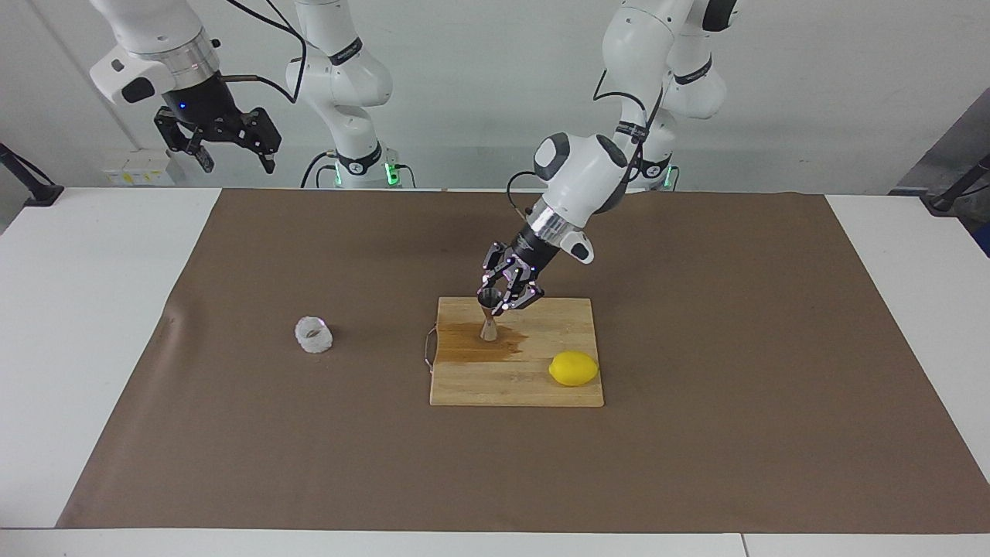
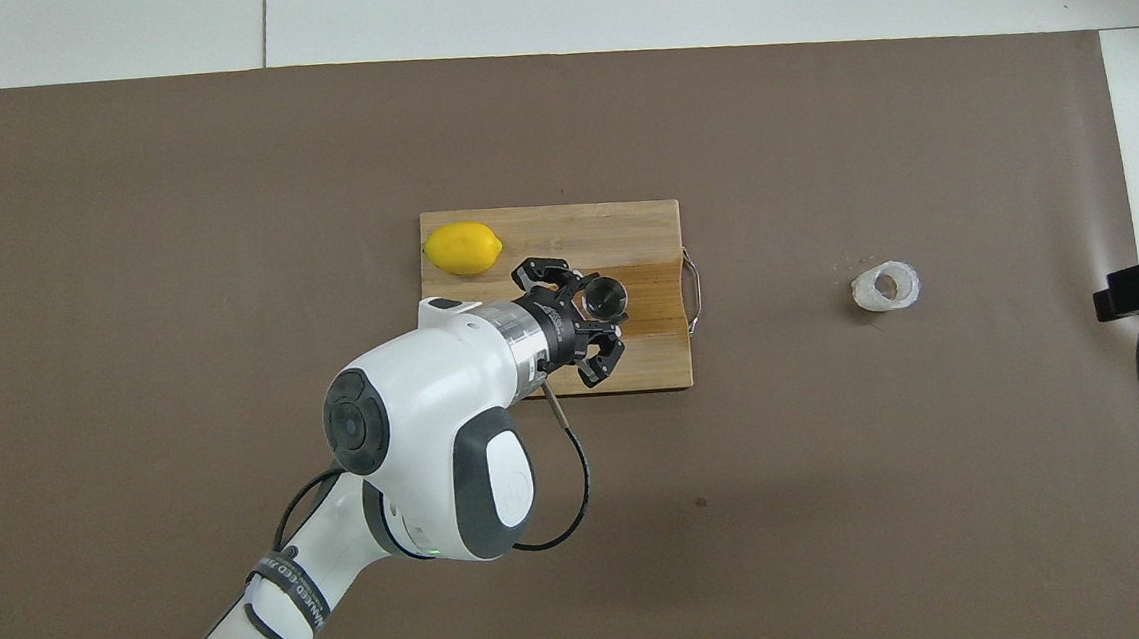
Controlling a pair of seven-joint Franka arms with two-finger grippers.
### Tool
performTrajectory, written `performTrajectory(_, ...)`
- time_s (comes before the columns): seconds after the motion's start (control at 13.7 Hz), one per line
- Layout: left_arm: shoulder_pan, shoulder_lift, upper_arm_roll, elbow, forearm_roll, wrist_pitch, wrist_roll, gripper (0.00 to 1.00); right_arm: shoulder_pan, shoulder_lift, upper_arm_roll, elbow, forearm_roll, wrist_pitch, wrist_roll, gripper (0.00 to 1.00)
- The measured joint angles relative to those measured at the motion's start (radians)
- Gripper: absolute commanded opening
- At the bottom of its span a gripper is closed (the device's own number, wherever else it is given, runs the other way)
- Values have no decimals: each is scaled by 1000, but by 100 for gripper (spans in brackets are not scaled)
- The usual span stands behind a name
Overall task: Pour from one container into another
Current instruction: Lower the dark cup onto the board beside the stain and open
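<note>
The steel hourglass jigger (image 1: 489, 316) (image 2: 605, 299) is upright over the wooden cutting board (image 1: 541, 391) (image 2: 573, 227), its foot at the dark wet stain (image 1: 464, 346). Whether it touches the board I cannot tell. My left gripper (image 1: 496, 300) (image 2: 597, 307) is shut on the jigger's upper cone, reaching in slantwise. The small whitish bumpy cup (image 1: 314, 335) (image 2: 886, 286) stands alone on the brown mat, toward the right arm's end of the table. My right gripper (image 1: 232, 155) waits open, raised high above the table's right side.
A yellow lemon (image 1: 574, 368) (image 2: 463, 248) lies on the board's corner toward the left arm's end, farther from the robots than the jigger. The board has a wire handle (image 1: 428, 350) on the cup's side. A brown mat (image 1: 696, 348) covers the table.
</note>
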Motion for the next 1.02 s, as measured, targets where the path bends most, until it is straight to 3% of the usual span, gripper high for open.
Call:
performTrajectory(0.37,-16,21,0,0,4,22,0,24,0,0,0,0,0,0,0,100)
performTrajectory(0.73,-16,26,0,0,6,27,0,63,0,0,0,0,0,0,0,100)
performTrajectory(0.88,-16,26,0,0,6,28,0,71,0,0,0,0,0,0,0,100)
performTrajectory(1.02,-16,26,0,0,6,30,0,86,0,0,0,0,0,0,0,100)
